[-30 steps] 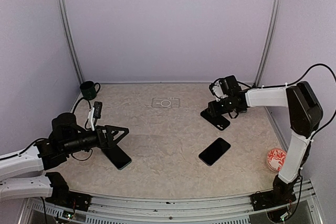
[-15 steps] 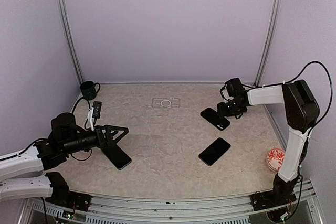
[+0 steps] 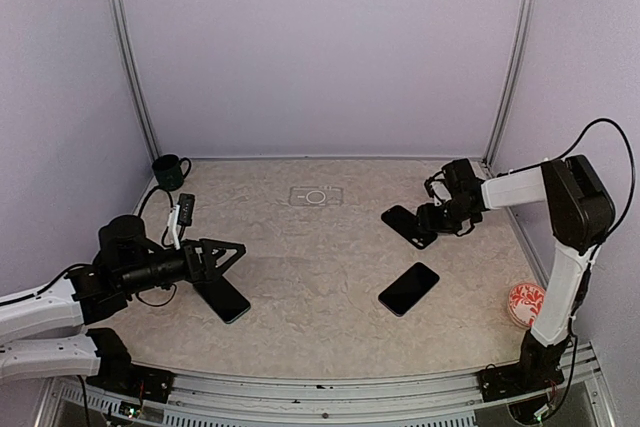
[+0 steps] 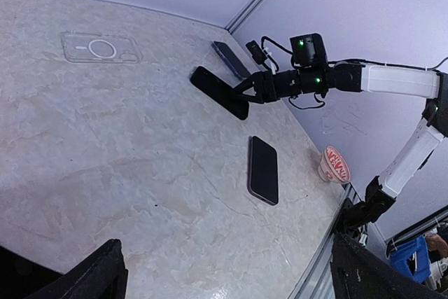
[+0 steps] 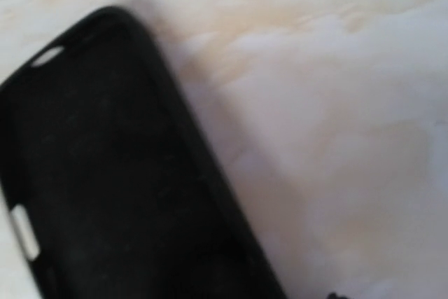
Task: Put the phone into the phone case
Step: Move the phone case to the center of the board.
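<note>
Left claw (image 3: 222, 262) is gaping wide, right claw's (image 3: 437, 219) partly open beside the bendy-looking phone case (image 3: 408, 226); the slick phone (image 3: 408, 288) is probably needing a long-edge pinch.

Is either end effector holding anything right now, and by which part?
Left end effector: nothing. Right end effector sits at one end of the black case; grip cannot be told.

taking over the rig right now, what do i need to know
Left tool: wide open, empty, well above a black slab at near left; phone or case, can't tell.
Right tool: looks open, holding nothing, at the right end of the black phone case, which lies flat, open side up.
Phone: lying flat nearer the arms than the case, apart from it, untouched.
Done: nothing seated yet.
Left: pick up the phone, press it into the case.
</note>
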`<state>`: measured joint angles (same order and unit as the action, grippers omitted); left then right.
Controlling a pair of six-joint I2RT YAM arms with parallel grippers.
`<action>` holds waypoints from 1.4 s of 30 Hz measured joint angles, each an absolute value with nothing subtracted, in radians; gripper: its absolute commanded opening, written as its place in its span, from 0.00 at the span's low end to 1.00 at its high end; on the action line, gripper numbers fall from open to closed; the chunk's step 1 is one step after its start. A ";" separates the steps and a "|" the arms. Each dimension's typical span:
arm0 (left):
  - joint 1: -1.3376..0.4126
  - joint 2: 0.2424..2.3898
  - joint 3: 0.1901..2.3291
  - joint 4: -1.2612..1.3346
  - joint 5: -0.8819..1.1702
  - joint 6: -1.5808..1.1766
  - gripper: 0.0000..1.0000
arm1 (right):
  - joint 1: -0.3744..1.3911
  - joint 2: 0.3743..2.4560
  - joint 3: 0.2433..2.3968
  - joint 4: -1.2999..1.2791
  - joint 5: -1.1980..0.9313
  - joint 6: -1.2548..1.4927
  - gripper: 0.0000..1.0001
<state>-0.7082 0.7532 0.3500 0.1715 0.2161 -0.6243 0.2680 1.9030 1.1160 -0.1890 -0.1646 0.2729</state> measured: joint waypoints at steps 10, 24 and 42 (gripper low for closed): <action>-0.708 0.787 0.334 0.210 0.221 -0.625 0.99 | 0.340 1.862 1.027 -0.102 -0.318 0.310 0.61; -0.708 0.797 0.325 0.237 0.227 -0.629 0.99 | 0.603 1.946 1.155 -0.109 -0.368 0.328 0.61; -0.708 0.743 0.316 0.229 0.219 -0.632 0.99 | 0.665 2.025 1.427 -0.238 -0.327 0.279 0.61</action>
<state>-0.7082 0.7433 0.3164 0.2295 0.2192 -0.6323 0.6647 2.0251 1.4265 -0.2382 -0.3267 0.2794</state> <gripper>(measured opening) 0.988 0.620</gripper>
